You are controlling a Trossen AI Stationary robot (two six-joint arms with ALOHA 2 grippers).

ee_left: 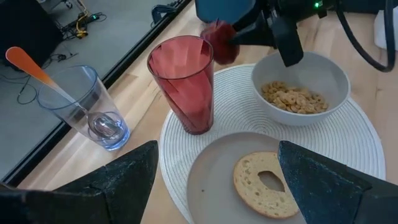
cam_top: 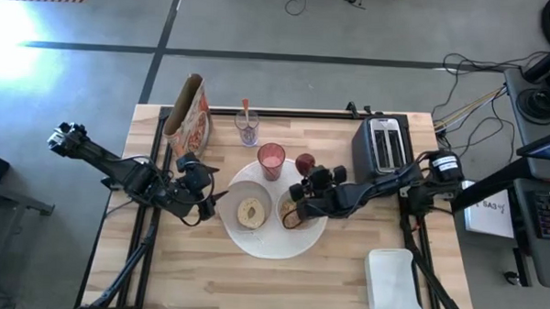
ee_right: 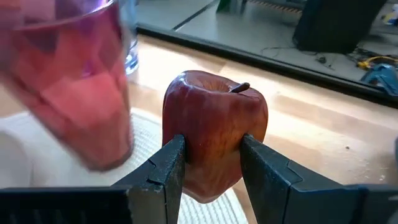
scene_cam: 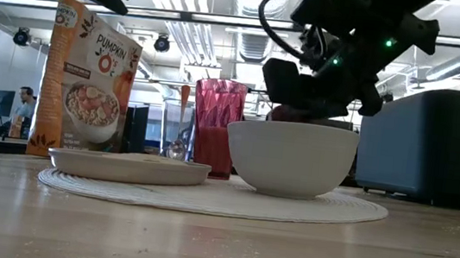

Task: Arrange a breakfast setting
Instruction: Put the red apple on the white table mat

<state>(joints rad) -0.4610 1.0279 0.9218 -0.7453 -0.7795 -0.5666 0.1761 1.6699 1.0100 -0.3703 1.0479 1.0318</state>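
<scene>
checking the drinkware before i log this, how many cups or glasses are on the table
2. The pink tumbler stands on the round placemat beside the cereal bowl. The clear glass holding the orange-handled spoon stands off the mat, on bare wood. None seem hidden.

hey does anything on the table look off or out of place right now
Nothing looks spilled or broken. One oddity: the orange-handled spoon stands in a clear glass off the round mat, away from the bowl of cereal. The apple isn't set down; the right gripper holds it.
</scene>
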